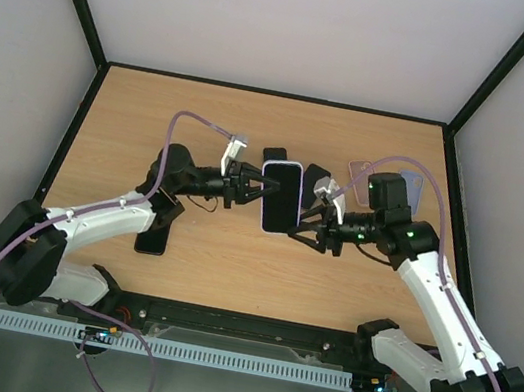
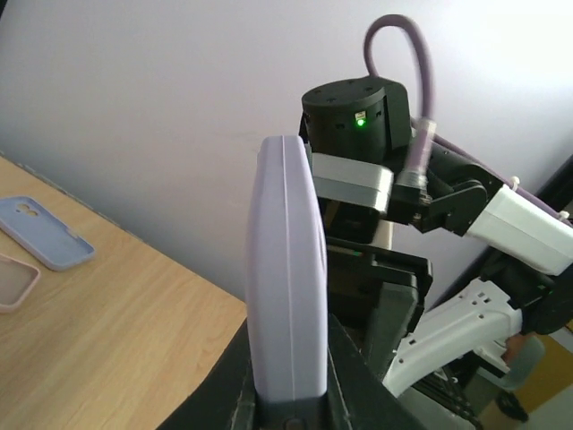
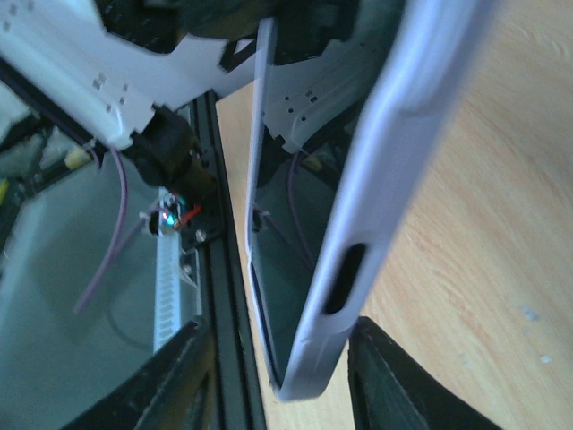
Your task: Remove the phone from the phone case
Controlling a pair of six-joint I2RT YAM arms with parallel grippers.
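A phone with a black screen point(image 1: 281, 202) sits in a lavender case point(image 1: 284, 167) and is held in the air over the middle of the table. My left gripper point(image 1: 253, 190) is shut on the case's left long edge; in the left wrist view the case point(image 2: 286, 269) stands upright, clamped between the jaws of that gripper point(image 2: 288, 394). My right gripper point(image 1: 311, 224) is at the case's lower right corner. In the right wrist view its jaws point(image 3: 282, 372) stand open around the case's corner point(image 3: 358, 233); the case is close against the right finger point(image 3: 385, 376) and apart from the left one.
A black phone point(image 1: 152, 238) lies on the table under the left arm. Two dark phones point(image 1: 275, 155) point(image 1: 316, 175), a clear case point(image 1: 359, 178) and a bluish case point(image 1: 412, 185) lie behind. The left wrist view shows a blue case point(image 2: 45, 235) and a pink case point(image 2: 13, 282).
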